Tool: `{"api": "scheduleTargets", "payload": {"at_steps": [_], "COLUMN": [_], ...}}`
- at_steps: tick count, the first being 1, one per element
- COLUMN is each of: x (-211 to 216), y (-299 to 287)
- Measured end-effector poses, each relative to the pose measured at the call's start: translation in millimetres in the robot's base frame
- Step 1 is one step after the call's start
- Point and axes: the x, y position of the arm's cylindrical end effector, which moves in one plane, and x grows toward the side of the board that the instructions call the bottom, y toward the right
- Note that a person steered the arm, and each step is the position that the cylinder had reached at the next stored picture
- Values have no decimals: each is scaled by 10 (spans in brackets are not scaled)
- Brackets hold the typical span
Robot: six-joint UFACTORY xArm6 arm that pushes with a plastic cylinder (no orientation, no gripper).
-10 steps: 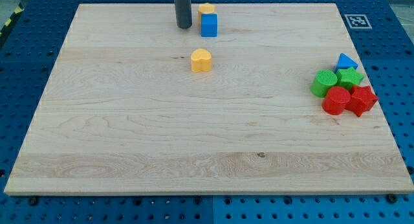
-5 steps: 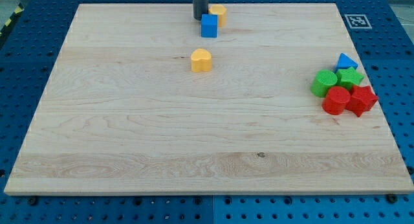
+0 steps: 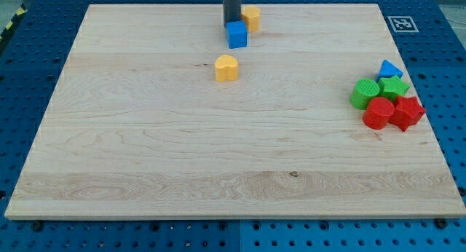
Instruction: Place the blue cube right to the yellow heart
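You're mid-push here: my tip (image 3: 231, 25) sits right at the top edge of the blue cube (image 3: 237, 35), touching or as good as. There's no gripper on this rig, just the rod, so nothing is held.

The cube is near the surface (image 3: 145, 157)'s top edge, up and a bit right of the yellow heart (image 3: 226, 67), with a gap between them. A yellow block (image 3: 251, 18), shape unclear, sits just beside the cube at upper right.

Next, I'd say you need to shove the cube down and slightly right, so it ends level with the heart on its right side without bumping it.

Count:
- 2 yellow
- 2 blue: cube and triangle (image 3: 389, 68)
- 2 green (image 3: 365, 94)
- 2 red (image 3: 378, 113)
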Motion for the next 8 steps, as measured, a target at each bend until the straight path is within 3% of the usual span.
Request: {"api": "scheduleTargets", "payload": {"at_steps": [8], "x": [452], "y": [147]}}
